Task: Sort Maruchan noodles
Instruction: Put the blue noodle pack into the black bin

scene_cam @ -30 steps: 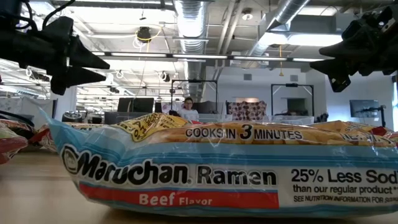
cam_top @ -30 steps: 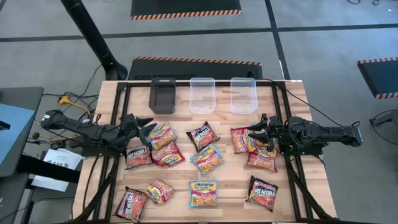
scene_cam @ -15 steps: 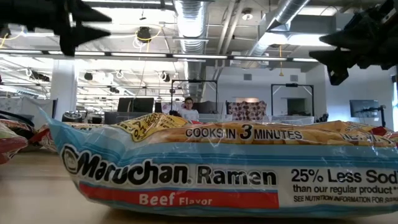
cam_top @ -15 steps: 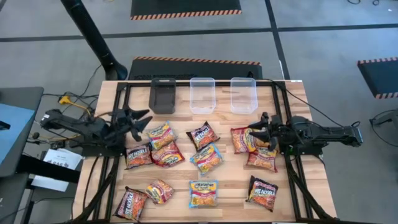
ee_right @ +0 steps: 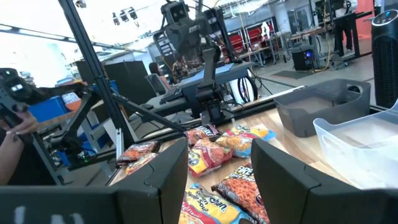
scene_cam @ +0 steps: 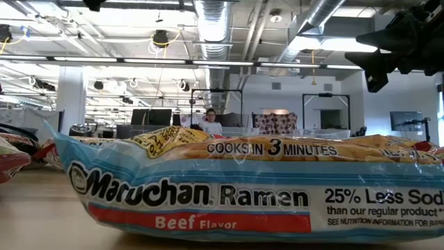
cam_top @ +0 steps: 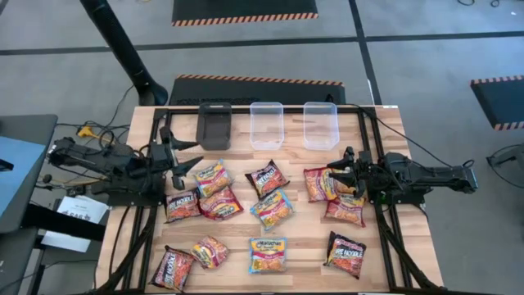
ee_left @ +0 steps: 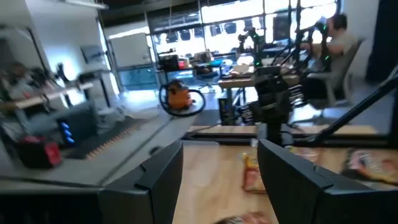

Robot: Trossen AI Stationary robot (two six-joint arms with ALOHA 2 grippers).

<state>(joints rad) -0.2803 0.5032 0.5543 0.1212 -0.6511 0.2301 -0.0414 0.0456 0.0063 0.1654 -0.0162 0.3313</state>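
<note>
Maruchan noodles, flat square plastic packets (cam_top: 272, 208), lie between the arms; left gripper (cam_top: 182, 153) (half open, empty) hovers nearest an orange packet (cam_top: 212, 175); right gripper (cam_top: 340, 174) likewise.

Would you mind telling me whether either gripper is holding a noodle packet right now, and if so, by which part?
Nothing is held. The left gripper and the right gripper are both open and empty above the table; the noodle packets lie loose on it.
</note>
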